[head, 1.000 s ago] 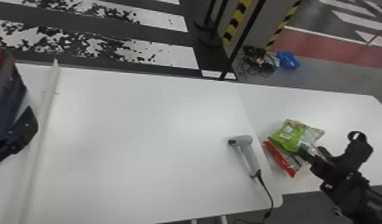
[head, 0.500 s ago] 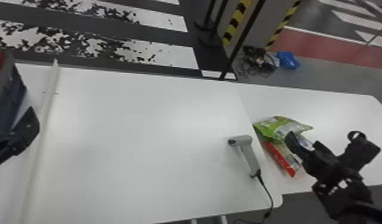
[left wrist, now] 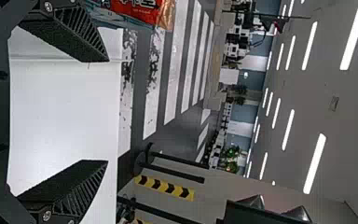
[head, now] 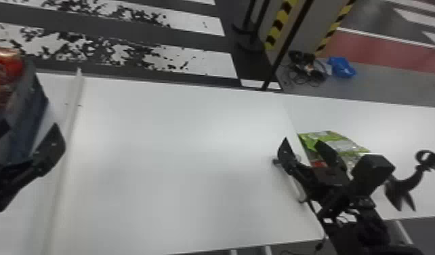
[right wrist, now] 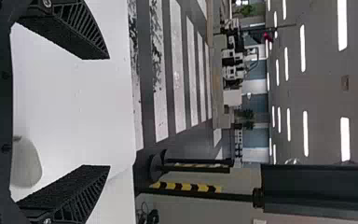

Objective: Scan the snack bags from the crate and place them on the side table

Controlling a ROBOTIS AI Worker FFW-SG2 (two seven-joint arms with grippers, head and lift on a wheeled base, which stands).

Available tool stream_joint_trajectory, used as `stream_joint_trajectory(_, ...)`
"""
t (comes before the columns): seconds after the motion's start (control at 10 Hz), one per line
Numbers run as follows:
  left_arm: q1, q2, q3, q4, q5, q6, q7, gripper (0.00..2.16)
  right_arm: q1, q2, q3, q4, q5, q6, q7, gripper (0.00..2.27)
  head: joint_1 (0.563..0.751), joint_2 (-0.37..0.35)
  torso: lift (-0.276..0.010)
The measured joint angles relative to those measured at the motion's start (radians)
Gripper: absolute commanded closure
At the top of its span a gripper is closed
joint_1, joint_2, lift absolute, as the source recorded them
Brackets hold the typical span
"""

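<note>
Jaws are standing wide apart and empty on left gripper (head: 31,123), which is hanging beside dark crate (head: 30,112), far left. Red snack bag (head: 3,67) is poking up from crate. Right gripper (head: 302,140), jaws also parted and holding nothing, is hovering near handheld scanner (head: 297,190) by right edge of white table (head: 159,152). On side table (head: 396,129), right, green snack bag (head: 350,145) is lying, seemingly, on red-edged snack bag (head: 317,164).
</note>
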Motion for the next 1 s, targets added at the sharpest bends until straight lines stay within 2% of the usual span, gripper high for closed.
stream_joint_trajectory(0.2,0.001,0.000,-0.017,0.006,-0.009,-0.008,0.002,0.10,0.007,0.022,0.142,0.021,0.111,-0.086,-0.020,0.04,0.695,-0.115,-0.094)
stream_joint_trajectory(0.4,0.000,0.000,-0.041,0.036,-0.030,-0.044,0.007,0.10,0.014,0.044,0.215,0.051,0.179,-0.186,-0.048,0.05,0.695,-0.077,-0.094)
stream_joint_trajectory(0.6,-0.004,0.000,-0.063,0.090,-0.050,-0.105,0.007,0.10,0.019,0.080,0.236,0.074,0.201,-0.279,-0.061,0.05,0.695,-0.073,-0.094)
stream_joint_trajectory(0.8,-0.014,0.000,-0.063,0.115,-0.058,-0.120,0.000,0.10,0.022,0.098,0.253,0.081,0.202,-0.303,-0.070,0.05,0.695,-0.065,-0.094)
stream_joint_trajectory(1.0,-0.033,0.000,-0.003,0.103,-0.051,-0.081,-0.049,0.12,0.021,0.103,0.265,0.094,0.202,-0.306,-0.070,0.05,0.695,-0.036,-0.094)
